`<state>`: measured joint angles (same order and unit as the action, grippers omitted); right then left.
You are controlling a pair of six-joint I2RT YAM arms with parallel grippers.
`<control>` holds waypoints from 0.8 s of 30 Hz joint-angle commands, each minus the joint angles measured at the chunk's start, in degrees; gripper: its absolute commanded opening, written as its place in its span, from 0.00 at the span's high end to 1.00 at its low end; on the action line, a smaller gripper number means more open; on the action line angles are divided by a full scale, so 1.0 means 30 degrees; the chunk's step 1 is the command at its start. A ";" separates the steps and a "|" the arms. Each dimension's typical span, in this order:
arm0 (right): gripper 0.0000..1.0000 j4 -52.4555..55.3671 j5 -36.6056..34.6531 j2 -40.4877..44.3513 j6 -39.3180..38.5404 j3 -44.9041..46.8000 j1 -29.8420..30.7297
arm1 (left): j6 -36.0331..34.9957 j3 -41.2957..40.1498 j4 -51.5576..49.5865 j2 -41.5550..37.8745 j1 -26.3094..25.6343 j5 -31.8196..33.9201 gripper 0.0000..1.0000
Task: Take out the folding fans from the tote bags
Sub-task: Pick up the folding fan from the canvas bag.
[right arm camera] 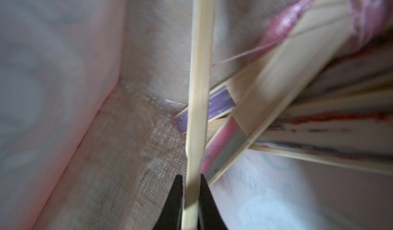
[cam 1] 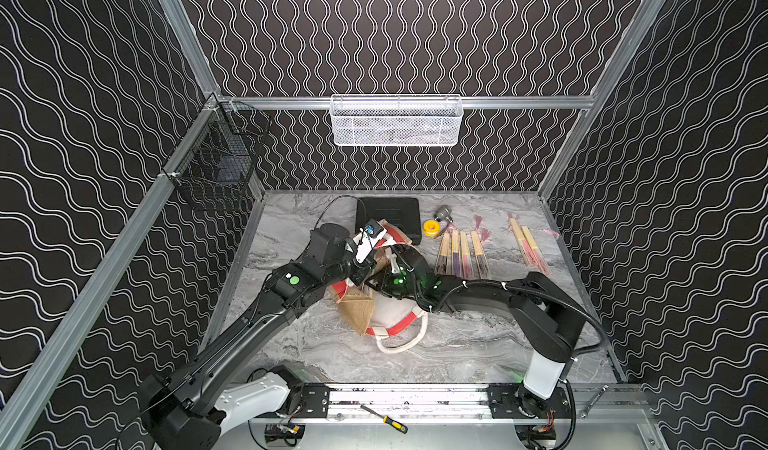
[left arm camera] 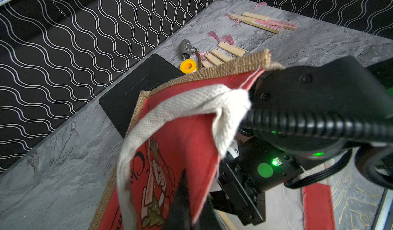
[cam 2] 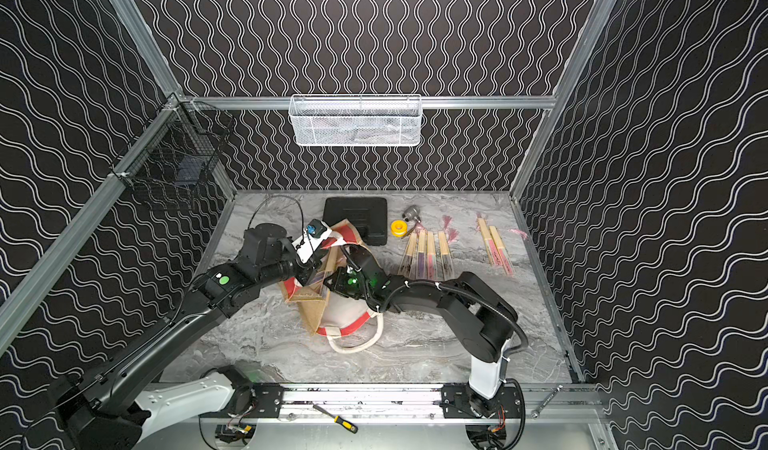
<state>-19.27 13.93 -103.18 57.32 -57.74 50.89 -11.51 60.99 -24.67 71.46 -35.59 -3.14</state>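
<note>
The tan jute tote bag (cam 1: 392, 319) (cam 2: 345, 319) stands mid-table with its mouth pulled open. My left gripper (left arm camera: 192, 197) is shut on the bag's red printed side panel (left arm camera: 182, 133), near the white handle (left arm camera: 191, 103). The right gripper (right arm camera: 191, 197) reaches inside the bag and is closing on the pale bamboo rib of one folding fan (right arm camera: 200, 90). Several more fans (right arm camera: 276, 112) lie crossed in the bag beside it. Other fans lie on the table to the right: a row of several (cam 1: 461, 256) (cam 2: 428, 254) and a pair (cam 1: 530, 244) (cam 2: 494, 246). The left jaws are hidden in the top views.
A flat black case (cam 1: 388, 215) lies behind the bag, with a yellow tape roll (cam 1: 431, 227) and a metal valve (cam 1: 444, 213) to its right. A white mesh basket (cam 1: 395, 121) and a black wire basket (cam 1: 216, 165) hang on the walls. A screwdriver (cam 1: 384, 419) lies on the front rail.
</note>
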 commanded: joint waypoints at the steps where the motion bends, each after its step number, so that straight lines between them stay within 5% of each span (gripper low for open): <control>1: 0.85 0.2212 -0.0558 0.1040 -0.2638 0.0073 -0.0053 | 0.0144 -0.0028 0.0283 -0.0039 0.0022 0.0207 1.00; 14: 0.86 0.6548 -0.2087 0.3716 -0.9091 0.0668 0.0650 | 0.0230 0.0408 -0.0112 -0.0320 0.0000 0.0694 1.00; 24: 0.88 0.8025 -0.1947 0.6011 -1.1162 0.1287 0.0848 | 0.0341 0.0696 -0.0315 -0.0838 0.0004 0.2188 1.00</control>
<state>1.83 7.84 -86.59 27.03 -53.49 53.41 -11.25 62.52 -26.96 68.77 -35.62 1.72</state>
